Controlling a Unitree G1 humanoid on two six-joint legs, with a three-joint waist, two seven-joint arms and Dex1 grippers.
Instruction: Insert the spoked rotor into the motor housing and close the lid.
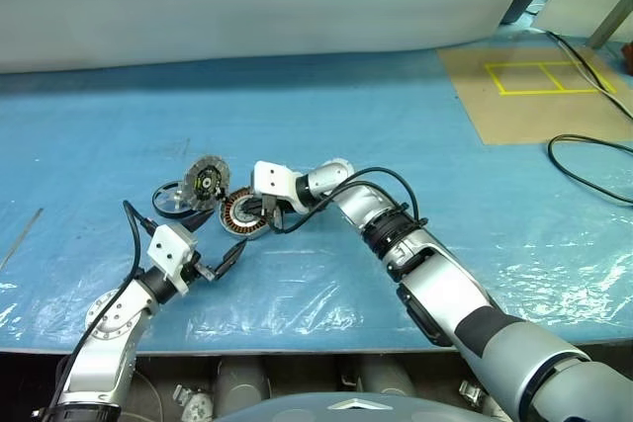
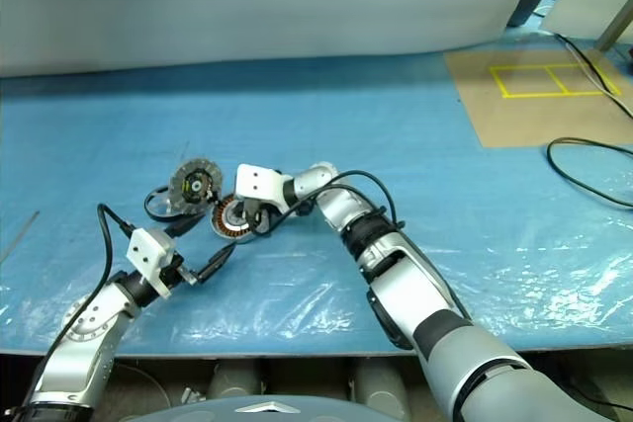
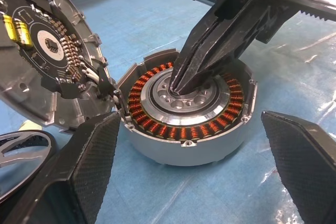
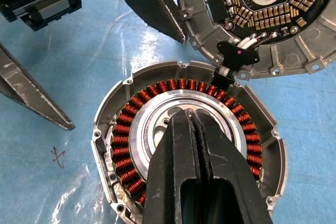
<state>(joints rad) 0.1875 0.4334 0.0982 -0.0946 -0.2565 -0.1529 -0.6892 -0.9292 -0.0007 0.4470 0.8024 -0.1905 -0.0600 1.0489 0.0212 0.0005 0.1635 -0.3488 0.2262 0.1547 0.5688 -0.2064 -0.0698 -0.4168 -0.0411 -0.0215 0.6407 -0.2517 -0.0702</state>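
One closed right hand (image 3: pixel 181 85) inside motor housing (image 3: pixel 186 145).

Shut right gripper (image 3: pixel 181 85) inside motor housing (image 3: pixel 186 129)

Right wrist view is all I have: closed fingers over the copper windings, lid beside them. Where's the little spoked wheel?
Observer: The spoked wheel lies flat on the blue sheet, on the robot's left of the housing, partly behind the lid.
Operator: Is that lid lying flat?
Observer: No, it stands tilted up on its edge, right against the housing.
Operator: And the left gripper?
Observer: The left gripper is open and empty, on the near side of the housing and pointing at it.
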